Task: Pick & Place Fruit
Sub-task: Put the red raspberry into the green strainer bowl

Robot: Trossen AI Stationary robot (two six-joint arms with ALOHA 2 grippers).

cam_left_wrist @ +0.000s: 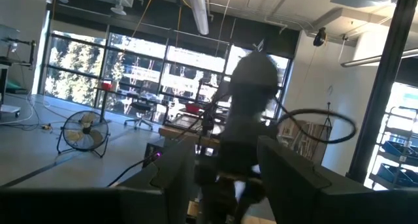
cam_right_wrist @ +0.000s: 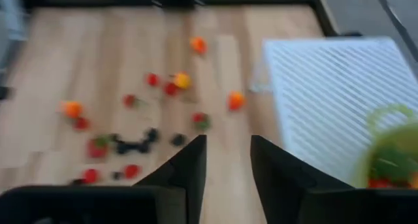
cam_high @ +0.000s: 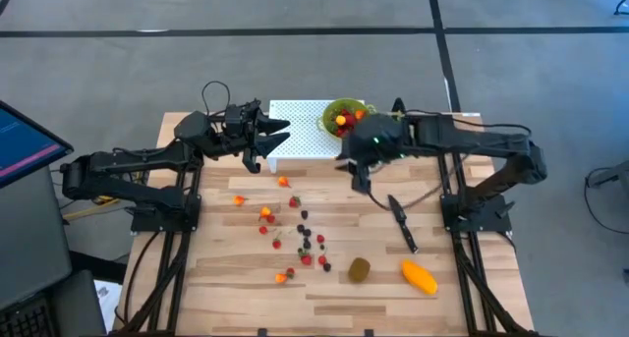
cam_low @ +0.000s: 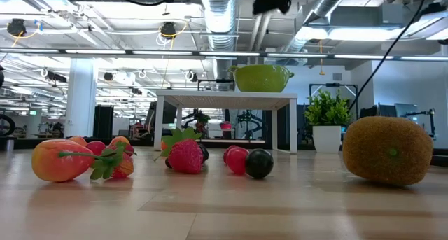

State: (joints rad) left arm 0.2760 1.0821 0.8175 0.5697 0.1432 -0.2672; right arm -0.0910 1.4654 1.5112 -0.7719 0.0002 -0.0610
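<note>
The right end effector (cam_right_wrist: 225,160) hovers beside the green bowl (cam_high: 346,114) on the white stand (cam_high: 300,140), fingers slightly apart and empty. The left end effector (cam_high: 267,136), partly open and empty, waits at the stand's other end. Berries (cam_high: 300,241), kiwi (cam_high: 359,269) and mango (cam_high: 420,277) lie on the counter (cam_high: 226,278).

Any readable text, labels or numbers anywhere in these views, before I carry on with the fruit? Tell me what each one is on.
None can be read.
Slanted computer screen beside the table's left edge: coloured bands only, too small to read.
Green bowl on the white perforated stand: no label visible.
Brown oval kiwi, orange-yellow mango, slim black knife: no markings visible.
Room beyond the table: no legible signs.
</note>
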